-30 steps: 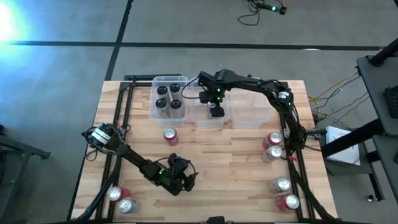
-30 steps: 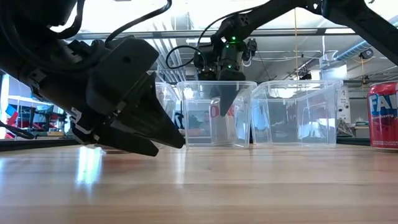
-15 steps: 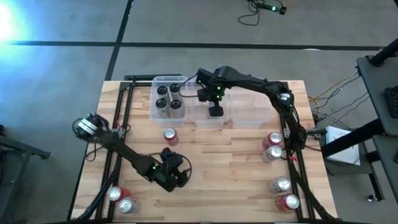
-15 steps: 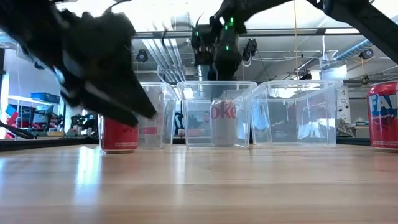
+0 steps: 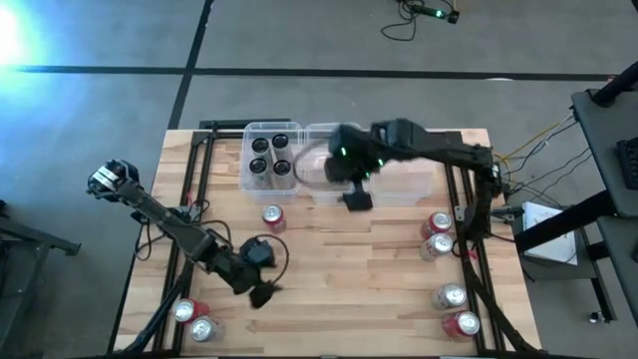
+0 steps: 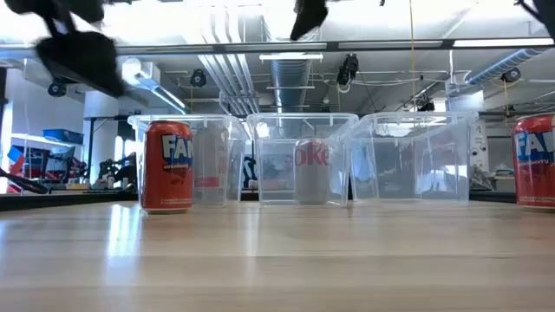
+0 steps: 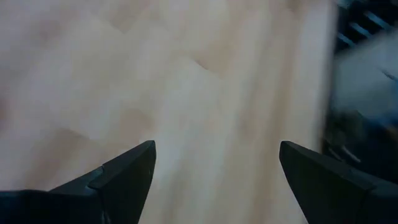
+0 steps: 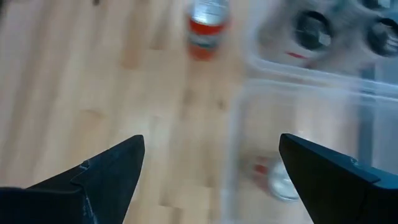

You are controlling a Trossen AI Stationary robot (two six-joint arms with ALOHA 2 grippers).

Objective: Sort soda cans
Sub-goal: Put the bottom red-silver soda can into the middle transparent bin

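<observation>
Counting cans: four black-topped silver cylindrical metal soda cans (image 5: 270, 155) stand in the leftmost clear rectangular plastic bin (image 5: 248, 180), one silver metal soda can (image 6: 312, 171) in the middle clear bin (image 6: 260, 156), and seven red or silver-topped cans on the wooden table (image 5: 349, 269). Left gripper (image 7: 211, 180) hovers over bare wood, fingers wide and empty. Right gripper (image 8: 208, 174), also wide and empty, hangs above the middle bin's front edge.

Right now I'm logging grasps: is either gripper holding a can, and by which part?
Nothing is held. The left gripper and the right gripper are both open, with only bare space between their fingers.
</observation>
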